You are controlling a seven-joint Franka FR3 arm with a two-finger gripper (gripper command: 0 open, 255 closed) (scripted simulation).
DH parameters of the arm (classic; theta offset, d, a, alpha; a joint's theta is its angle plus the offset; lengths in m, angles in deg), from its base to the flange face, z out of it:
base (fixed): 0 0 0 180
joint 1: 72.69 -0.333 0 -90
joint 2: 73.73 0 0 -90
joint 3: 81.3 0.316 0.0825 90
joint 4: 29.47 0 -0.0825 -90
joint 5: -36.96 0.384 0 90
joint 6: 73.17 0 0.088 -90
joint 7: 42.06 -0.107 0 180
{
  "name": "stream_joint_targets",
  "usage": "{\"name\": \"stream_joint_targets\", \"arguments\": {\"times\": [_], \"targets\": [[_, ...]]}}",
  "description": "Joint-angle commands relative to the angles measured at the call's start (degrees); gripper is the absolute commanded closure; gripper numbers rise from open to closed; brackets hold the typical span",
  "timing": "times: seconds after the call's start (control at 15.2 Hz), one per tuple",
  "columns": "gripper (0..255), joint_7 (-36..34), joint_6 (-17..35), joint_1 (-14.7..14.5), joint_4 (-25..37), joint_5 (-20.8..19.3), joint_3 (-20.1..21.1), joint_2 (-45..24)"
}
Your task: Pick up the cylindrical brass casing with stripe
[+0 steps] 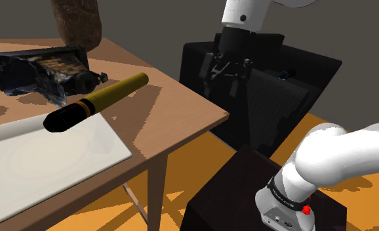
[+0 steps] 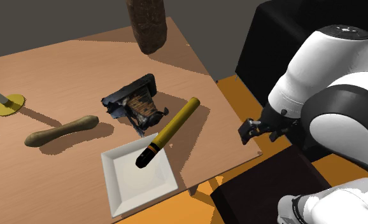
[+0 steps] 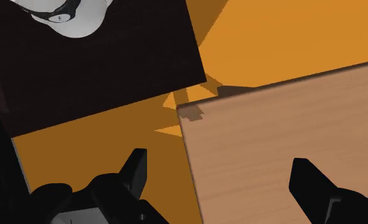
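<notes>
the worktop [image 2: 81, 70] carries everything, and i judge i'm at the approach step, with nothing grasped yet. on it sits a white tray [image 2: 141, 184]. the brass casing [image 2: 170, 130] with its orange stripe lies slanted, black end over the tray, brass end on the wood. my end effector [image 3: 218, 162] hovers at the worktop's corner, fingers apart and empty, well apart from the casing. next i'd travel in over it, square the fingers across its length, then descend.

Bare table [image 2: 218, 124] flanks the casing [image 2: 173, 127] toward the corner; a dark camera-like object [image 2: 135, 102] crowds its other side.
</notes>
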Motion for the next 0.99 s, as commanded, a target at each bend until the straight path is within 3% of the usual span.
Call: {"name": "stream_joint_targets", "arguments": {"times": [0.0, 0.53, 0.92], "targets": [[0, -6.68, 0.69, 0.7, 2.13, 2.18, 3.32, -1.41], [0, -31.02, 5.84, 6.12, 13.67, 5.48, 16.76, -11.98], [0, -51.04, 10.0, 12.42, 25.76, 0.82, 28.88, -24.66]]}}
